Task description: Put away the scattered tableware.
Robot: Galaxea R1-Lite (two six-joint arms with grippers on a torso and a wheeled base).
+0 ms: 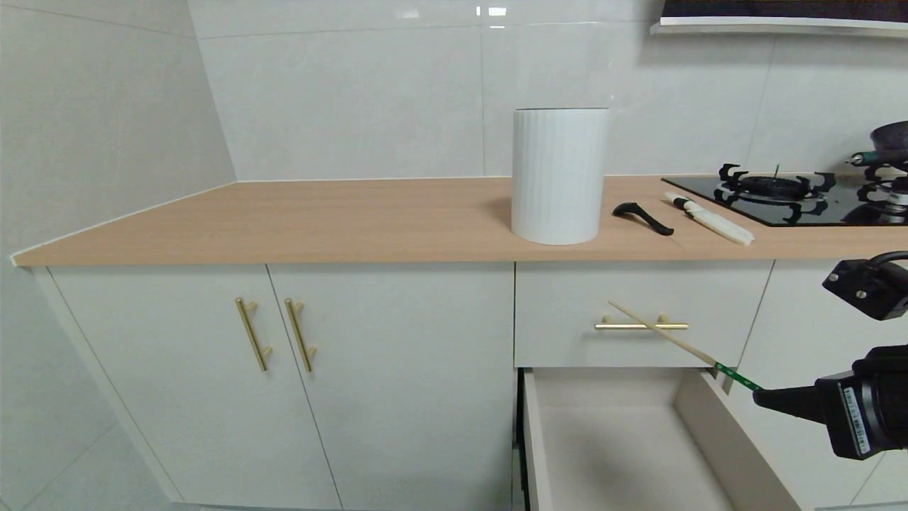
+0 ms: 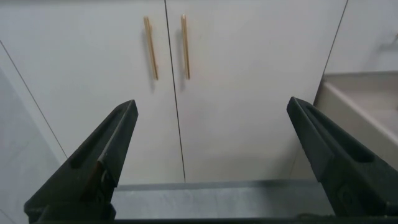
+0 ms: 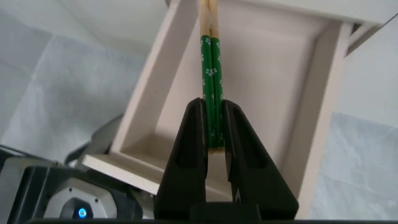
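My right gripper (image 1: 760, 392) is shut on a pair of wooden chopsticks (image 1: 667, 339) with green ends, at the right of the open lower drawer (image 1: 610, 440). The chopsticks (image 3: 210, 74) slant up and left across the front of the shut upper drawer, and in the right wrist view they hang over the drawer (image 3: 261, 74) with the gripper (image 3: 212, 134) pinching their green part. On the counter lie a black-handled utensil (image 1: 643, 217) and a white-bladed knife (image 1: 708, 218). My left gripper (image 2: 214, 149) is open, low down, facing the cabinet doors (image 2: 174, 81).
A tall white ribbed container (image 1: 559, 174) stands on the wooden counter (image 1: 284, 220). A black gas hob (image 1: 794, 195) with a pan handle sits at the right. Below are double cabinet doors (image 1: 284, 369) with brass handles. The open drawer's inside is bare.
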